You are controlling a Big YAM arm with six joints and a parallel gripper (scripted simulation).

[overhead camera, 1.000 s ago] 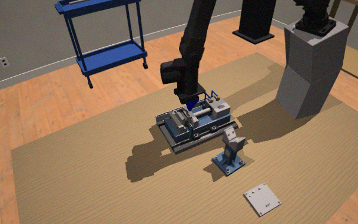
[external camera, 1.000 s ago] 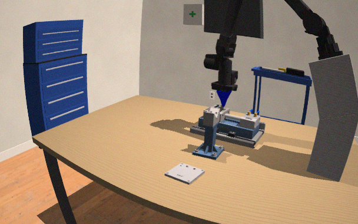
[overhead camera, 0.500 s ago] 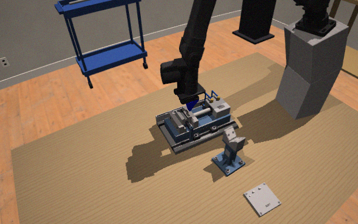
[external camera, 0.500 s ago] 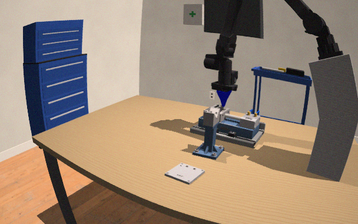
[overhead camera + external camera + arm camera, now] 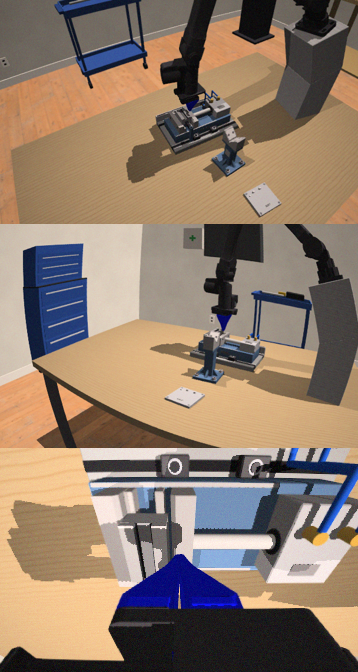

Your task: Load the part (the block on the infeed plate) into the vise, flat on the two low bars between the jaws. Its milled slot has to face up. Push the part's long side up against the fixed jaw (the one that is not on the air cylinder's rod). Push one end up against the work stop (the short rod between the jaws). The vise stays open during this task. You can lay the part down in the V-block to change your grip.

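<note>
The part [image 5: 132, 550] lies between the vise jaws with its milled slot facing up, its long side close along the fixed jaw [image 5: 108, 528] [image 5: 176, 122]. I cannot tell whether they touch. A dark gap shows between the part and the moving jaw [image 5: 184, 510], which sits on the cylinder's rod [image 5: 232, 541] [image 5: 202, 112]. The work stop and the contact at the part's end are not clear. My gripper [image 5: 190, 110] [image 5: 224, 330] [image 5: 179, 560] is shut and empty, its blue fingertips low by the moving jaw, on the part's right in the wrist view.
The V-block [image 5: 234, 140] [image 5: 210, 343] stands empty on its blue post in front of the vise. The infeed plate [image 5: 262, 198] [image 5: 185, 398] is bare. The cylinder body [image 5: 221, 108] [image 5: 305, 543] has brass fittings and blue hoses. A grey pedestal [image 5: 306, 76] [image 5: 332, 342] stands at the right.
</note>
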